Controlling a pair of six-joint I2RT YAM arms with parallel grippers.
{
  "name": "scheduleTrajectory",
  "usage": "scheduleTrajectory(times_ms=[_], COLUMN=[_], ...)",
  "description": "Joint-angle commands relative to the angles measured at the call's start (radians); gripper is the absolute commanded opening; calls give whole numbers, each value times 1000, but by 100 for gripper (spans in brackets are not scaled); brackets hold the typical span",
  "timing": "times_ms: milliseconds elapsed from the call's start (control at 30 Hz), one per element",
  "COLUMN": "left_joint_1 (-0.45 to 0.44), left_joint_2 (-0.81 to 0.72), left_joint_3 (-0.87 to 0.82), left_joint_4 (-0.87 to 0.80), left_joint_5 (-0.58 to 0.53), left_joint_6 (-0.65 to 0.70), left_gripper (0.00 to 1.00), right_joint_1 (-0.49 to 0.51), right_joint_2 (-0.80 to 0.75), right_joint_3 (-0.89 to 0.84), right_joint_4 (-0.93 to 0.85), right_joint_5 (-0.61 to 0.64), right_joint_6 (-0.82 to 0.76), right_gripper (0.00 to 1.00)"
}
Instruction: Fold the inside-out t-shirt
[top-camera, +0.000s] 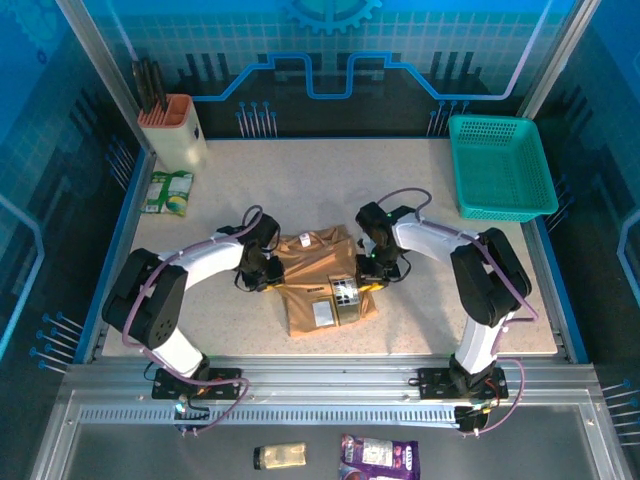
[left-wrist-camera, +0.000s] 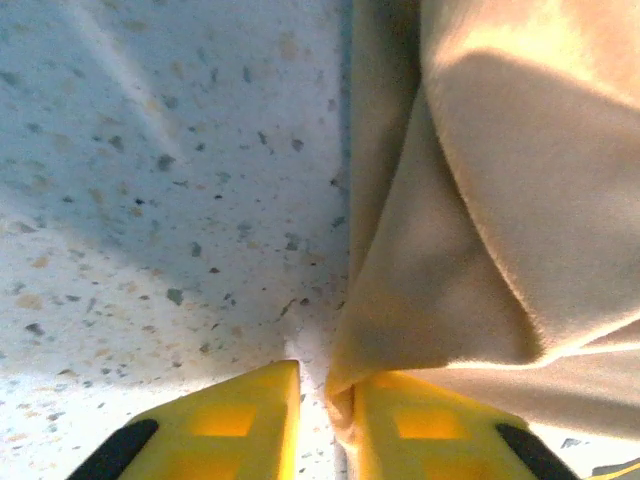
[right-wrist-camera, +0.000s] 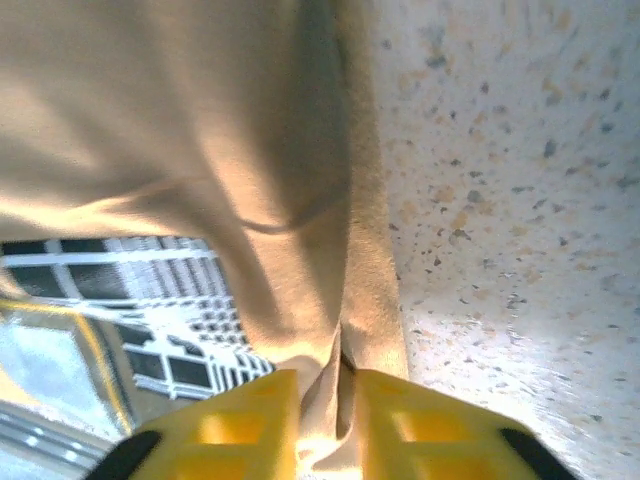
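A tan soft-fabric t-shirt (top-camera: 300, 265), spread out mostly flat, lay mid-way across the speckled surface (top-camera: 450, 310). The left gripper (left-wrist-camera: 325, 385) at its 9 o'clock edge and the right gripper (right-wrist-camera: 325, 385) at 3 o'clock were each opening, letting go of the cloth. Such shallow holds could slip, and the bundle might fall open.

The pale, speckled surface (top-camera: 420, 200) carries four things. The tan inside-out t-shirt (top-camera: 310, 280) lies mostly flat in the near middle. A teal basket (top-camera: 500, 170) sits at the far right corner. A cream holder (top-camera: 182, 135) of dark handles stands far left, with a green-and-white packet (top-camera: 168, 192) just beside it.
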Motion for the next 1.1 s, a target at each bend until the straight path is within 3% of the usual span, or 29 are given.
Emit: scheduleTrajectory(times_ms=[0,200,367,467,600,767,900,933,1033,1067], left_joint_1=[24,117,160,162,165,165,166,166,166,166], left_joint_2=[-70,-43,84,165,233,286,303,306,300,289], left_joint_3=[90,193,303,377,439,482,487,489,485,481], left_joint_4=[-56,-72,-70,-123,-154,-160,-149,-148,-140,-135], left_joint_5=[-34,-19,86,68,70,107,105,109,97,85], left_joint_6=[46,130,278,359,403,402,400,400,401,400], left_gripper=[30,33,37,38,39,36,26,23,8,3], right_joint_1=[-44,-102,-108,-108,-102,-88,-86,-86,-85,-85], right_joint_2=[-46,92,264,341,393,435,453,453,435,424], right_joint_3=[96,300,502,593,644,671,682,687,698,699], right_joint_4=[-50,-5,-40,-77,-94,-90,-69,-65,-48,-40], right_joint_5=[34,-24,-57,-71,-117,-129,-100,-92,-82,-74], right_joint_6=[-54,-247,-396,-453,-496,-509,-482,-471,-432,-415], right_gripper=[29,32,34,39,45,45,36,30,1,0])
